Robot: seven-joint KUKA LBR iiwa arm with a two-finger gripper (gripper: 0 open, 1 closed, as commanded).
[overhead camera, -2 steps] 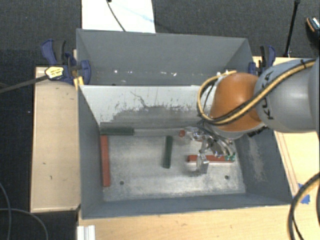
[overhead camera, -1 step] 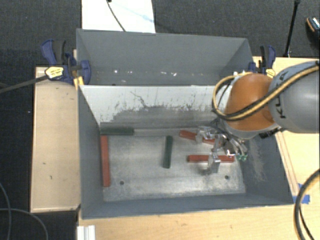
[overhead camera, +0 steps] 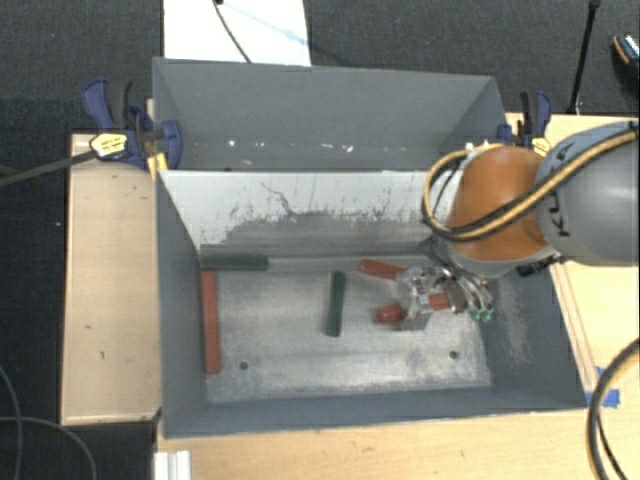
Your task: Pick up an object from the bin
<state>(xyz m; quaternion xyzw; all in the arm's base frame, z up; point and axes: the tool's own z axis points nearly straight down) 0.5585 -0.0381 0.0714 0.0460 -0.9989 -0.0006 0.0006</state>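
Note:
My gripper [overhead camera: 416, 304] is low over the bin's floor at the right side, under the arm's orange cover. A short red block [overhead camera: 388, 315] lies right at its left tip, touching or partly under it. A longer red stick [overhead camera: 380, 268] lies just above the gripper, near the back wall. A dark green stick [overhead camera: 334, 304] lies upright in the picture at the middle of the floor, a little left of the gripper.
A long red stick [overhead camera: 210, 323] lies along the left wall. A dark green stick [overhead camera: 234, 262] lies across the back left corner. The arm and its cables hang over the bin's right wall.

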